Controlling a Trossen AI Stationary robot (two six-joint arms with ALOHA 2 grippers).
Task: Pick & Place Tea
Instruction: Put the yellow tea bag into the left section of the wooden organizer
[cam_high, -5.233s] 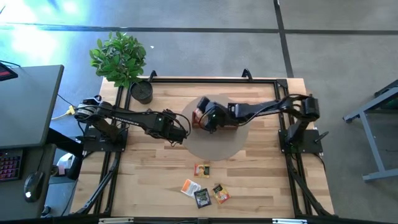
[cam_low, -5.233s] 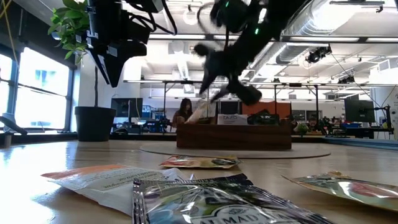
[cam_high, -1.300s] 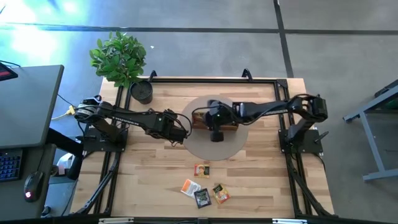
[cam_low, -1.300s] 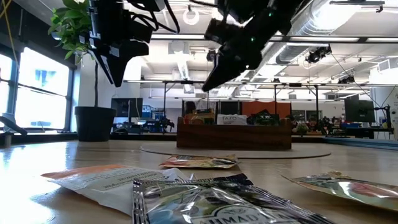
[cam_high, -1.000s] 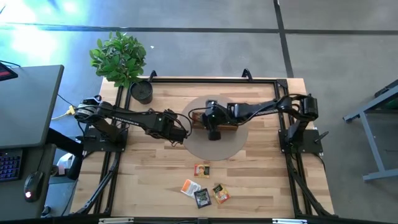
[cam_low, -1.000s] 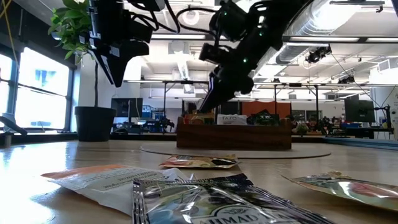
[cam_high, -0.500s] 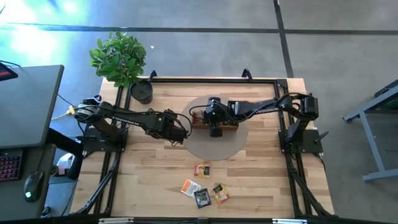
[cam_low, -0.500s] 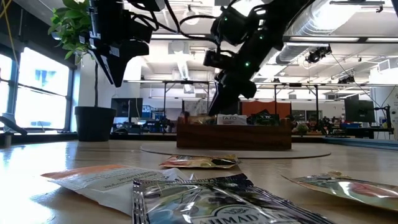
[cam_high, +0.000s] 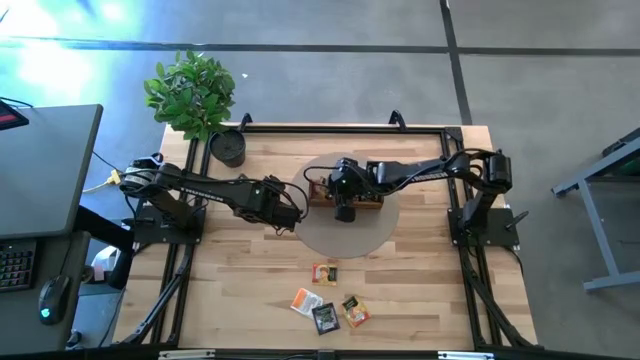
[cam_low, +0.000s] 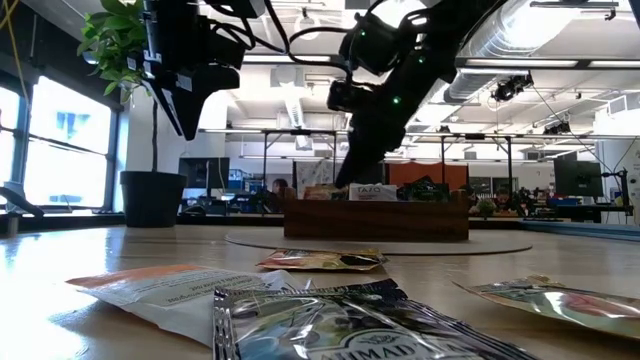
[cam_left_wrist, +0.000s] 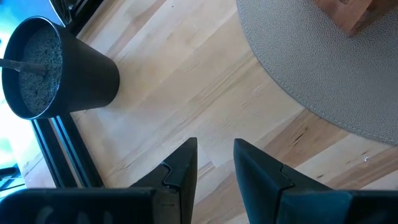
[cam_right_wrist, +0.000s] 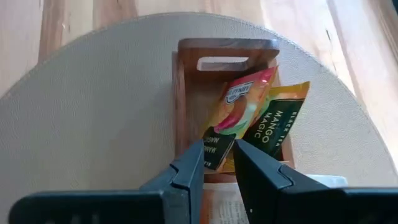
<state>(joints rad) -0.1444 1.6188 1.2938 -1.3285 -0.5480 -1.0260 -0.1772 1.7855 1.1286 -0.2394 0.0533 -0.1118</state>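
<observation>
So the tea job looks partway done. The wooden tray sits on the round grey mat mid-table, and the right wrist view shows at least two packets already standing tilted in its end compartment — a red-orange packet and a yellow mango packet leaning against each other. What's left, as far as I can see: four loose packets on the bare table near the front edge, well apart from the tray.

The right gripper hangs right over the tray. Its fingers are only a narrow gap apart, and the lower corner of the red-orange packet shows in that gap. Whether it's actually pinching it or has just let go, I can't tell. The left gripper waits just off the mat's left edge, fingers slightly apart with nothing between them.

Views differ a lot here. The high view shows the layout but the arm hides the tray's contents, and only the right wrist camera shows those clearly. The low view puts the leftover packets huge in the foreground, with the tray behind. The left wrist view mostly catches the black plant pot and a tray corner.
</observation>
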